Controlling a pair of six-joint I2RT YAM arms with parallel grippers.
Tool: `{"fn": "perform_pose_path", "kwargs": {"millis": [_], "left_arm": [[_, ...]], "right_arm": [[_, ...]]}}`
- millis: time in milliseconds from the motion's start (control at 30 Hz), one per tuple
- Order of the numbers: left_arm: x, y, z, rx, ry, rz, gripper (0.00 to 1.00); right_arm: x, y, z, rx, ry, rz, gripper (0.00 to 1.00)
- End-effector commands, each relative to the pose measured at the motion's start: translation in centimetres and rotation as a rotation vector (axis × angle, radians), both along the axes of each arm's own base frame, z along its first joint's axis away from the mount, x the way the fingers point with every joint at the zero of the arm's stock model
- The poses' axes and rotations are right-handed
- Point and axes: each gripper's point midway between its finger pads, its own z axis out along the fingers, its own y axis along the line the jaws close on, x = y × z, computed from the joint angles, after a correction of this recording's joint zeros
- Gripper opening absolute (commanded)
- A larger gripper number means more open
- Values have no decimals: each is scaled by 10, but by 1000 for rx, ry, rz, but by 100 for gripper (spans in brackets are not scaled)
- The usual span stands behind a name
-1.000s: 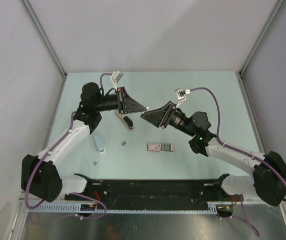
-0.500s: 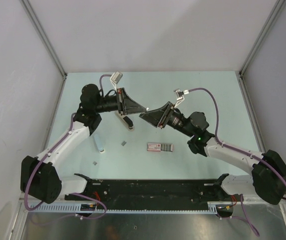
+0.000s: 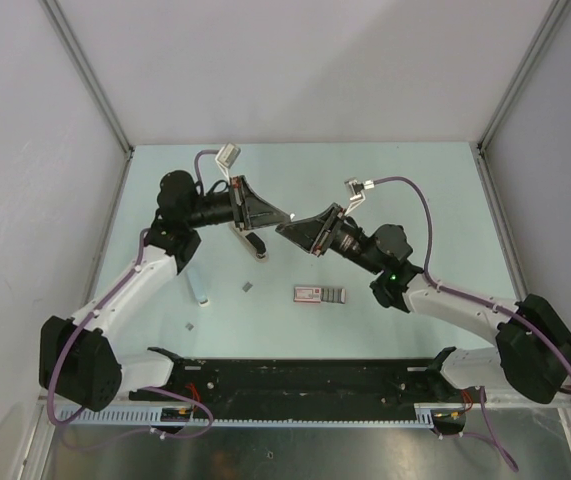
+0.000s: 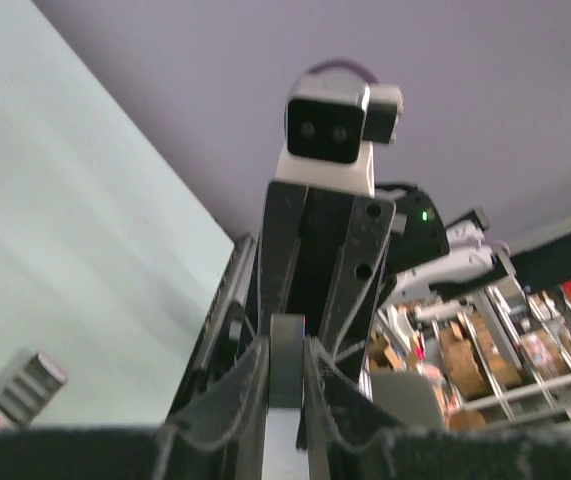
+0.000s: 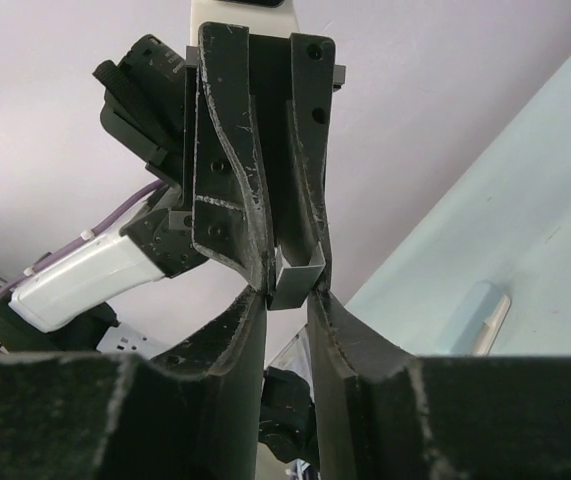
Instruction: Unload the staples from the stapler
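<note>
Clamping a small grey metal piece [image 4: 285, 370] in the left claw [image 3: 287, 217], above the pale green tabletop [image 3: 415, 200]. Pinching the same grey U-shaped metal channel [image 5: 296, 280] at its nose with the right claw [image 5: 286, 302], straight opposite (strip or tray, hard telling). Seemingly working midway: leaving tiny silvery staples [image 3: 248, 287] loose below the left claw, probably keeping more inside.

Left gripper [image 4: 285, 350] pinches small grey metal strip between fingers [image 4: 250, 385]. Right gripper [image 4: 295, 322] faces it from right, its fingers flanking strip's far tip; contact unclear. Camera [image 4: 330, 128] sits atop right gripper. Green light [image 4: 426, 215] glows on right arm behind. Red-white box [image 4: 20, 392] lies on table [image 4: 55, 250], near side.
</note>
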Motion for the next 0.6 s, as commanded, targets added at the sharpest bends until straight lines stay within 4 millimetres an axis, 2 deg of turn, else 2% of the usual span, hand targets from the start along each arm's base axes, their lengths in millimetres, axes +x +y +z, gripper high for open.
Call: {"fn": "perform_pose_path", "kwargs": {"millis": [0,333,500,567], "left_arm": [[-14,2,3,-6,-31,-35,25],[-8,6,1,-1,-46,-18,37],[-6,7,1,1,-60,-7,52],[-1,10,1,10,-85,9,54]], "right_arm": [[5,-8,32,49,-67,-61,20],[1,-29,11,-92,-41,-112,11],[-2,-33,-1,-145,-26,-101,10],[-1,-36,-14,-193,5,-93,10]]}}
